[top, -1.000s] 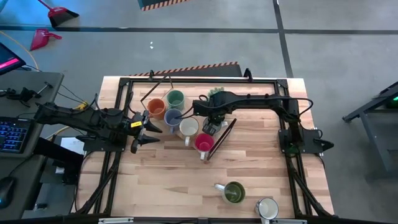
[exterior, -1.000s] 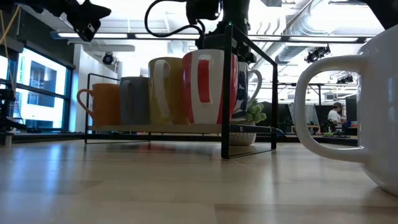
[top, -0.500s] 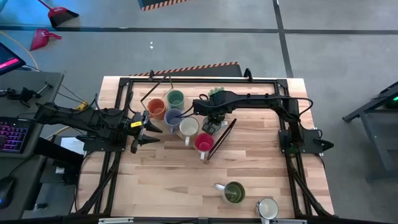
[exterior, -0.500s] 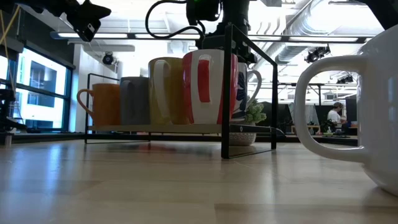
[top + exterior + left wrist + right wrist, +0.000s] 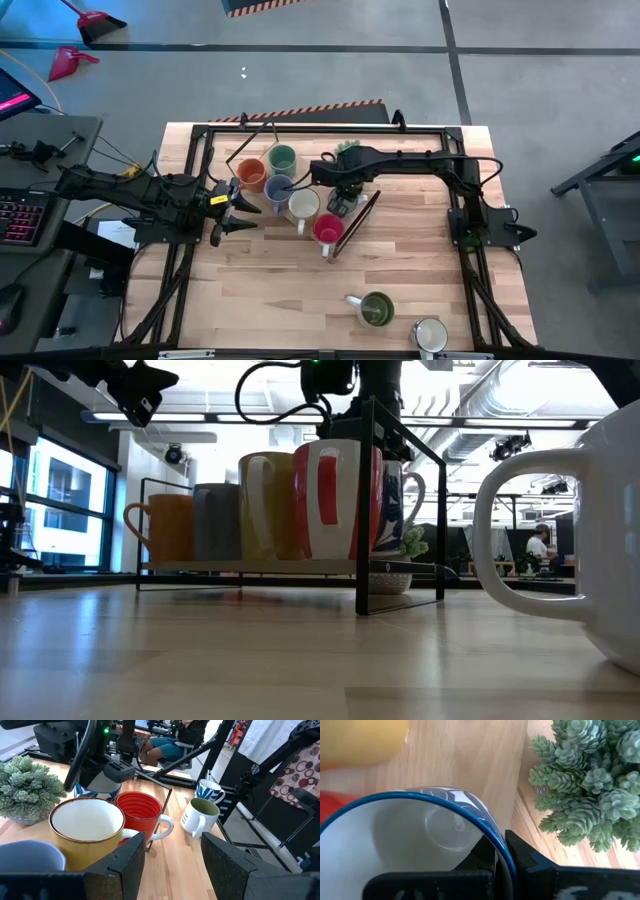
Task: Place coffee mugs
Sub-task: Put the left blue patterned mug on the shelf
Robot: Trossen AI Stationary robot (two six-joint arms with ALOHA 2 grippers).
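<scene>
Coffee mugs sit mostly clustered inside a black wire rack (image 5: 358,215) at the back middle of the butcher-block table (image 5: 270,290). The white mug (image 5: 590,540) fills the low view's right edge, cut off, handle to the left; from above it stands at the table's front right corner. Just beside it is the dark olive mug (image 5: 376,309), cream outside, with small print too blurred to read. In the rack stand the cream-and-yellow mug (image 5: 87,832), the red mug (image 5: 141,812) ribbed inside, the blue-grey mug (image 5: 278,187), the orange mug (image 5: 251,174) and the green mug (image 5: 282,158). The right gripper (image 5: 495,857) is clamped on the rim of a white mug with blue rim and pattern (image 5: 427,837), next to the spiky potted plant (image 5: 582,780); its body is largely hidden behind the red mug in the low view. The left gripper (image 5: 172,852) hangs with fingers apart, just left of the rack.
</scene>
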